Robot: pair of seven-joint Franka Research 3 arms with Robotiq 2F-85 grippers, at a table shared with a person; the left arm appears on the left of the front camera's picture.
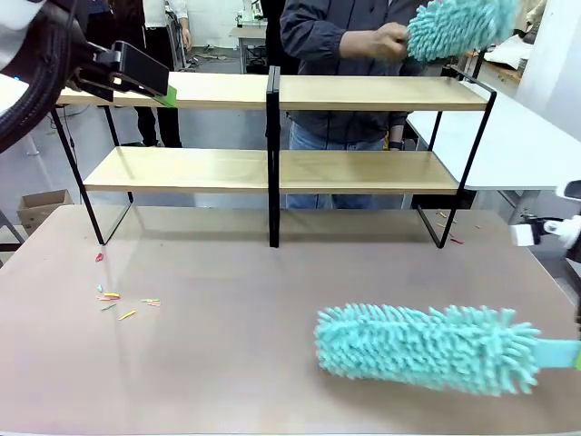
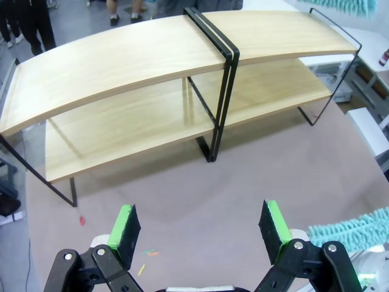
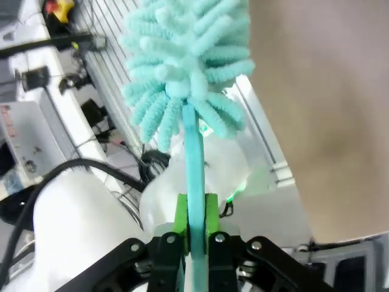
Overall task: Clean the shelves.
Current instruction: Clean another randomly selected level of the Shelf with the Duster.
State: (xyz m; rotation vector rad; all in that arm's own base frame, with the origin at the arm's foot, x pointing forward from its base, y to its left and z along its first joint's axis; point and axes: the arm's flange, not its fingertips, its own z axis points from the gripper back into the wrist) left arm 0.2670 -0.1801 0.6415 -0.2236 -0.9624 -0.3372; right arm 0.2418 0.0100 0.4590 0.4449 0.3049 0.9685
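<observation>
teal duster (image 1: 427,348) lies low over the table (image 1: 227,363) at front right, our right gripper (image 3: 196,234) clenched on its handle.
we see the shelves (image 1: 272,132) standing across the far half of the table, two light-wood boards in a thin black frame with a black centre post, both boards bare. our left gripper (image 2: 200,230) hangs above the table in front of the shelves with its green pads (image 2: 126,223) spread wide apart, nothing between them; in the front view it sits up at the top left near the end of the upper board. a person behind the shelves holds a second teal duster (image 1: 458,27) in one hand (image 1: 392,41) just above the right end of the upper board. small coloured scraps (image 1: 118,304) lie on the table at front left.
</observation>
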